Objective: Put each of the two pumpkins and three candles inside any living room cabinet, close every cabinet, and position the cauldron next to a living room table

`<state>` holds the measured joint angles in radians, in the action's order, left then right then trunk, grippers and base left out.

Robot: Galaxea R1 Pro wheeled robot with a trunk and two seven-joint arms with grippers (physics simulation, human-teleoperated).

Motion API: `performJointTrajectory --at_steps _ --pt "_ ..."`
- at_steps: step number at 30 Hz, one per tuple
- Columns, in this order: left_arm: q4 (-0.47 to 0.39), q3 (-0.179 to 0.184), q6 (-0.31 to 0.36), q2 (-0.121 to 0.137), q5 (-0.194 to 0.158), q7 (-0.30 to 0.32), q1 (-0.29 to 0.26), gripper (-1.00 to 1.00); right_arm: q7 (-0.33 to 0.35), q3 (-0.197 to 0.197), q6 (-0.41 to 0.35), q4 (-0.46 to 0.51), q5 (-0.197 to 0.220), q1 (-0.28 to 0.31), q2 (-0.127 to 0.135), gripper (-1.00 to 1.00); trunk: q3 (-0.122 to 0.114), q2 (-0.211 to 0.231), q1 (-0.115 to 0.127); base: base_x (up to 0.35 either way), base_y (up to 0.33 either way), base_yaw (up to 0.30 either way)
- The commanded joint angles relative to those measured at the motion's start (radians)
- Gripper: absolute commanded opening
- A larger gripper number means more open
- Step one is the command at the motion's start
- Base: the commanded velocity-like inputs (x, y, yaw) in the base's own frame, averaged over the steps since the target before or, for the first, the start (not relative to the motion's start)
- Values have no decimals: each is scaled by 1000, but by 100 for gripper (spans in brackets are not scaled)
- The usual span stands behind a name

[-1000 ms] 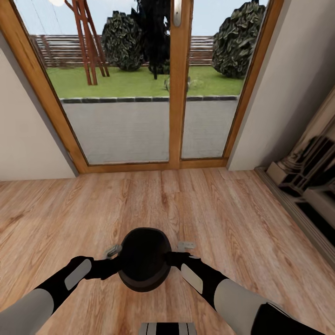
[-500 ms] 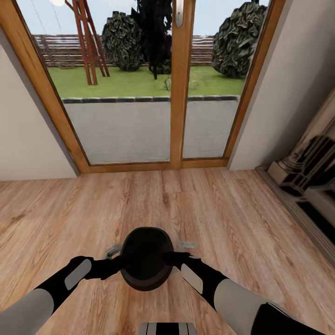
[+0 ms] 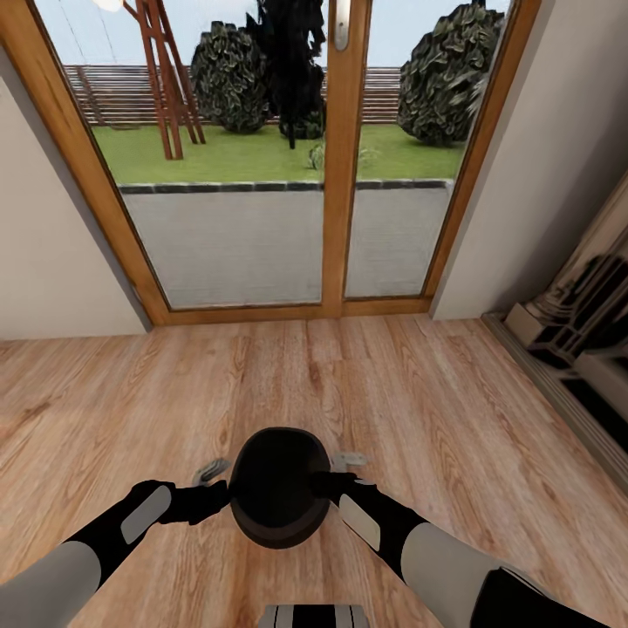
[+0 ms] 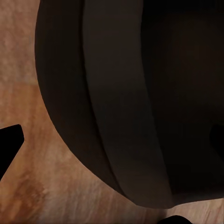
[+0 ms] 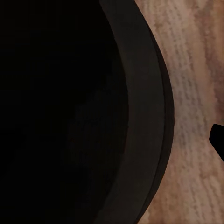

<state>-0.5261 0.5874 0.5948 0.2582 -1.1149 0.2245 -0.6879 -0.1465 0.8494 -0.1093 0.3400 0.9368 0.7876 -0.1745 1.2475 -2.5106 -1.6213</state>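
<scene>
Slightly leftward our view had swung since earlier; we carried the cauldron (image 3: pixel 279 487) above the floor (image 3: pixel 419 401), left pincer (image 3: pixel 212 494) and right pincer (image 3: pixel 336 481) clamping its sides. Table placement remained.

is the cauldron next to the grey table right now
No, the cauldron sits between both grippers over bare wood floor, facing the glass door.

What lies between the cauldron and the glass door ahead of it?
Bare wood floor, nothing else, as the head view shows. The cauldron sits between the left gripper and right gripper; the door is ahead.
</scene>
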Motion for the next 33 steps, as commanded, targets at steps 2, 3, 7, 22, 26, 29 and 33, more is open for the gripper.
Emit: performJointTrajectory --at_steps 2,3,7,22,26,29,33 --pt "0 5 0 1 -2 3 -1 100 -7 5 -3 1 4 1 0 100 1 0 0 1 2 0" --pt "0 5 0 1 -2 3 -1 100 -7 5 -3 1 4 1 0 100 5 -1 0 0 1 0" --pt "0 5 0 1 -2 2 -1 100 -7 5 -3 1 4 1 0 100 20 -2 -2 0 0 0" --pt "5 7 -2 -4 -2 -6 -1 100 -7 5 -1 0 4 1 0 100 47 -3 -5 0 0 0" --pt "6 9 -5 -6 -2 -8 -1 100 -7 5 -1 -2 4 1 0 100 47 -3 -5 0 0 0" --pt "6 10 -6 -7 -2 -8 -1 100 -7 5 1 -2 4 1 0 100 47 -3 -5 0 0 0" --pt "6 10 -7 -8 -2 -8 -1 100 -7 5 7 -3 4 1 0 100 47 -3 -5 0 0 0"
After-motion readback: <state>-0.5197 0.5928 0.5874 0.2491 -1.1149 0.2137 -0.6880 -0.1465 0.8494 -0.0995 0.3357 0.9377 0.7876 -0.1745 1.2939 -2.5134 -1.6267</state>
